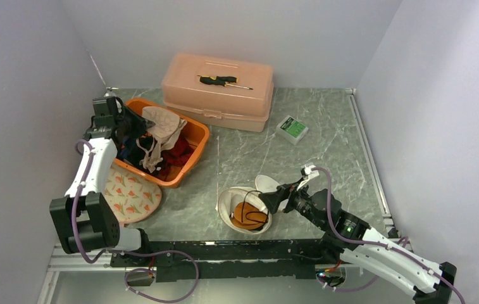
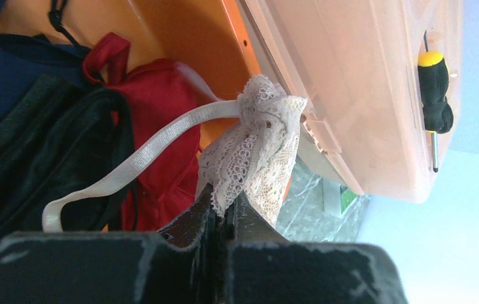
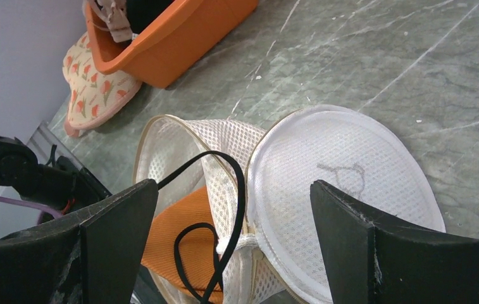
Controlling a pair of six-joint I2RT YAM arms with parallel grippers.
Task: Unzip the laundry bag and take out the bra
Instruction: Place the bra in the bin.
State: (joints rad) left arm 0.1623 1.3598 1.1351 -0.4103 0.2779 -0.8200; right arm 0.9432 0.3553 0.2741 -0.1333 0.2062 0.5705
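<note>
Upper left of the overhead view, the left gripper (image 2: 224, 212) pinches a lace bra (image 2: 259, 149) over the orange basket (image 1: 200, 136), likely for dropping there; lower centre, the right gripper (image 3: 233, 202) gapes empty at the unzipped laundry bag (image 3: 344, 158), orange bra (image 3: 183, 234) inside

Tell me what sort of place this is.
Probably a robot test cell, not a home: bare walls box in a marble-look table, with staged props on it, a basket of clothes and a mesh bag.

Unzipped mesh bag (image 3: 344, 171), orange bra (image 3: 180, 244) inside
</note>
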